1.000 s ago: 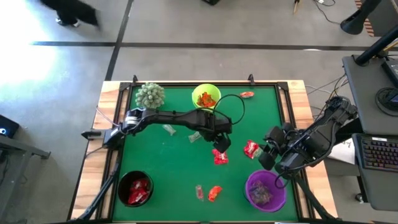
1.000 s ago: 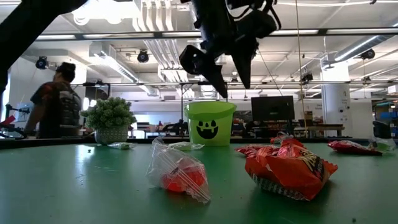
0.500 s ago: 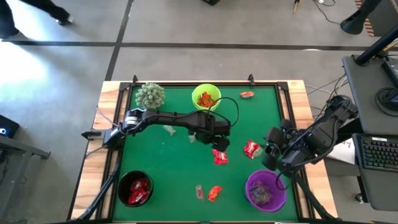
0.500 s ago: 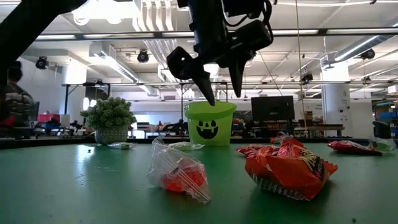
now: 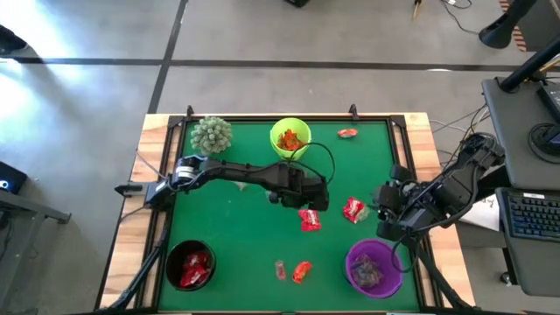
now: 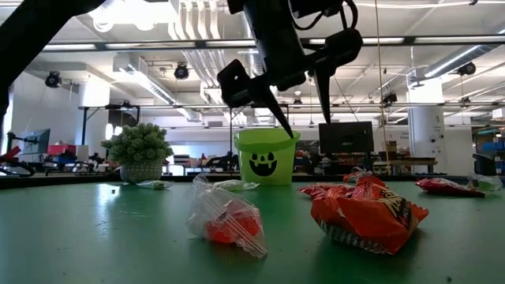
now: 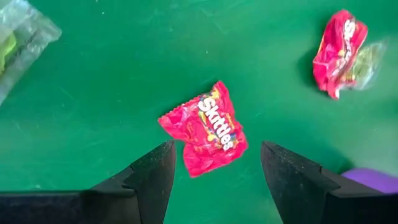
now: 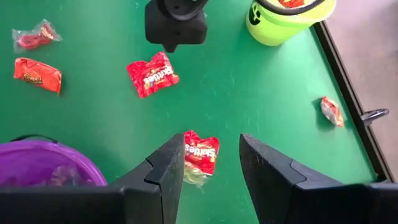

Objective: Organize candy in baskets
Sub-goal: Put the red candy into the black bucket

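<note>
My left gripper (image 5: 315,198) reaches from the table's left to its middle and hangs open above a red Skittles pack (image 7: 204,127), which lies flat on the green mat (image 5: 309,219). In the low view this gripper (image 6: 306,125) is well off the table. My right gripper (image 5: 385,215) waits open at the right side, above a second red pack (image 8: 200,149). The lime green basket (image 5: 290,138) holds candy at the far edge. The black basket (image 5: 191,264) sits near left and the purple basket (image 5: 374,267) near right.
Loose candy lies around: an orange pack (image 5: 302,271) and a clear one (image 5: 280,269) near the front edge, clear wrappers (image 5: 236,182) under the left arm, a small red piece (image 5: 347,133) at the far right. The spiky plant (image 5: 211,134) stands far left.
My left gripper has turned about its wrist above the red Skittles pack and come down a little, staying open. A person at the room's left has walked out of view. No candy has moved.
</note>
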`<state>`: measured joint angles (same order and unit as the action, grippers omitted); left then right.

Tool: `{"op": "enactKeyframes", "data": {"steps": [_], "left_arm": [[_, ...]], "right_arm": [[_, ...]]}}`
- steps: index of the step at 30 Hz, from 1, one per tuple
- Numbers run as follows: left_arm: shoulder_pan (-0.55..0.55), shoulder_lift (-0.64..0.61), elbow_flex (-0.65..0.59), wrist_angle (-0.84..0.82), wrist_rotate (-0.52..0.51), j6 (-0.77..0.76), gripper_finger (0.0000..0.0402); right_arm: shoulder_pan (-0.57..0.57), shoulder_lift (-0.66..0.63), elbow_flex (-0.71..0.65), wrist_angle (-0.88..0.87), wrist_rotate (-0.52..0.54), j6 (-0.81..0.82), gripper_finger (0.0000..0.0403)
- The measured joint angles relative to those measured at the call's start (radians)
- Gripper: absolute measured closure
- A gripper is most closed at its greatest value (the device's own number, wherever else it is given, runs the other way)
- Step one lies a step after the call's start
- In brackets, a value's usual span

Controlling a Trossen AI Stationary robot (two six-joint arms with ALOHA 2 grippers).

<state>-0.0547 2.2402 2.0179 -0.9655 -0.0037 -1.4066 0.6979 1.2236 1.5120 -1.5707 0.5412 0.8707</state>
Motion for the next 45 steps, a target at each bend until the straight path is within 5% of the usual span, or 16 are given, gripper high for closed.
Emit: {"op": "enactKeyframes", "data": {"steps": [11,21,26,30,39,45], "left_arm": [[-0.076,0.137,0.038,0.058,-0.037,-0.073,0.0183],[-0.076,0.401,0.349,-0.025,-0.039,-0.065,0.0183],[-0.078,0.387,0.264,0.019,-0.002,-0.106,0.0188],[-0.084,0.386,0.267,-0.046,0.002,-0.087,0.0225],[-0.076,0.386,0.267,-0.051,-0.002,-0.068,0.0377],[-0.08,0.388,0.298,-0.08,-0.006,0.024,0.0395]], "right_arm": [[0.0,0.0,0.0,0.0,0.0,0.0,0.0257],[0.001,0.0,0.0,0.001,-0.006,0.008,0.0257],[0.003,0.001,0.0,0.001,-0.053,0.008,0.0257],[0.005,0.001,0.0,0.002,-0.053,0.009,0.0257],[0.005,0.001,0.0,0.005,-0.054,0.008,0.0257],[0.005,0.001,0.0,0.005,-0.055,0.008,0.0257]]}}
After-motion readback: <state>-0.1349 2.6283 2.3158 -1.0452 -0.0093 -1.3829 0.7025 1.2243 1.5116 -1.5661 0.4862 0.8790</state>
